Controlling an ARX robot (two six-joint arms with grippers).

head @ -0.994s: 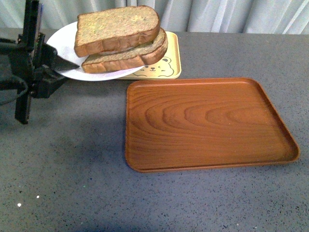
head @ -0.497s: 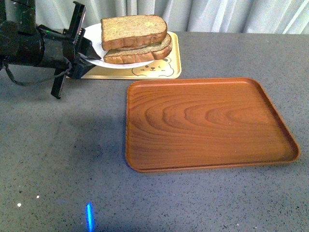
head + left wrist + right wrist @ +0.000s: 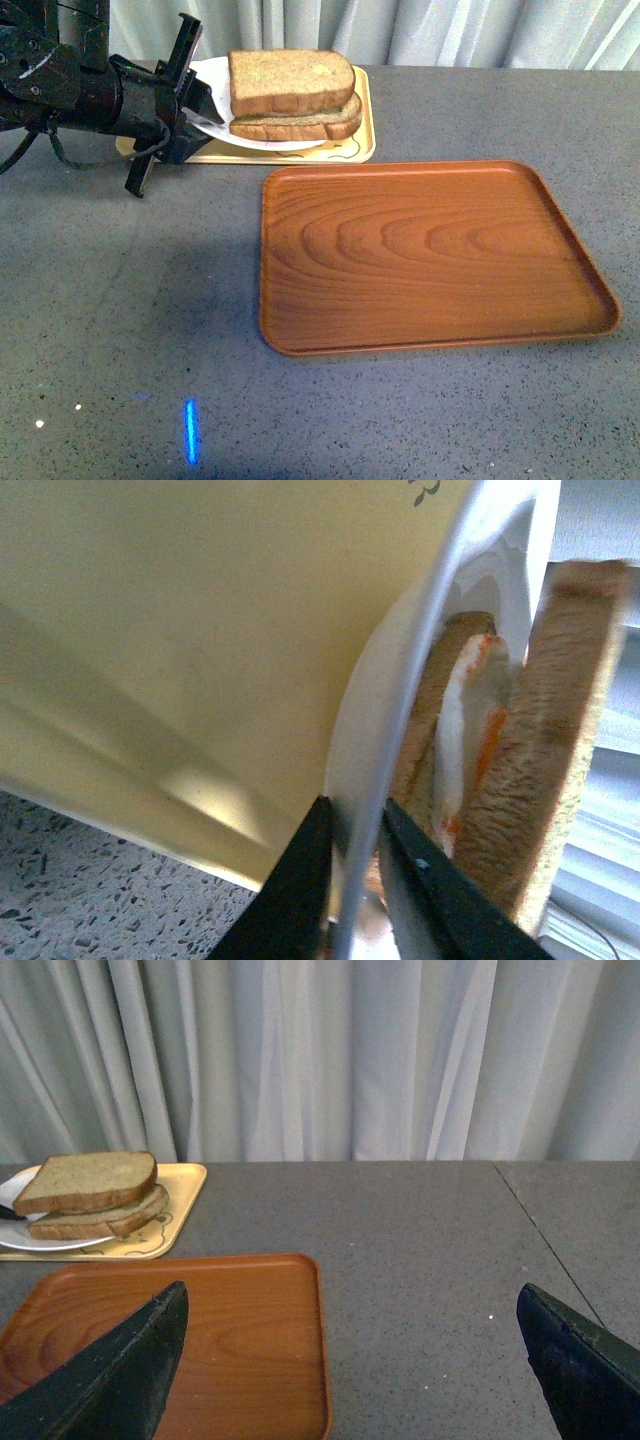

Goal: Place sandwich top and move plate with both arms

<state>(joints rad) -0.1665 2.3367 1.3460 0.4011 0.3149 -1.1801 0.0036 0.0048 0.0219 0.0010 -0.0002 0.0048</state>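
Note:
The sandwich top (image 3: 291, 78), a brown bread slice, lies on a lower slice on the white plate (image 3: 215, 75). The plate rests over the yellow bear tray (image 3: 355, 140) at the far left of the table. My left gripper (image 3: 200, 118) is shut on the plate's left rim. In the left wrist view its two black fingers pinch the thin white plate edge (image 3: 400, 730), with the sandwich top (image 3: 550, 740) and egg filling (image 3: 470, 730) just beyond. My right gripper (image 3: 350, 1360) is open, its fingers wide apart over the grey table; the sandwich top (image 3: 88, 1180) lies far off.
A large brown wood-grain tray (image 3: 430, 255) lies in the middle right of the table, close to the yellow tray's near edge. Grey curtains (image 3: 330, 1060) hang behind the table. A seam in the tabletop (image 3: 545, 1240) runs along the far right.
The left arm has shifted to the right with the plate and sandwich, which now sit lower and flatter over the yellow tray. The brown tray has not moved.

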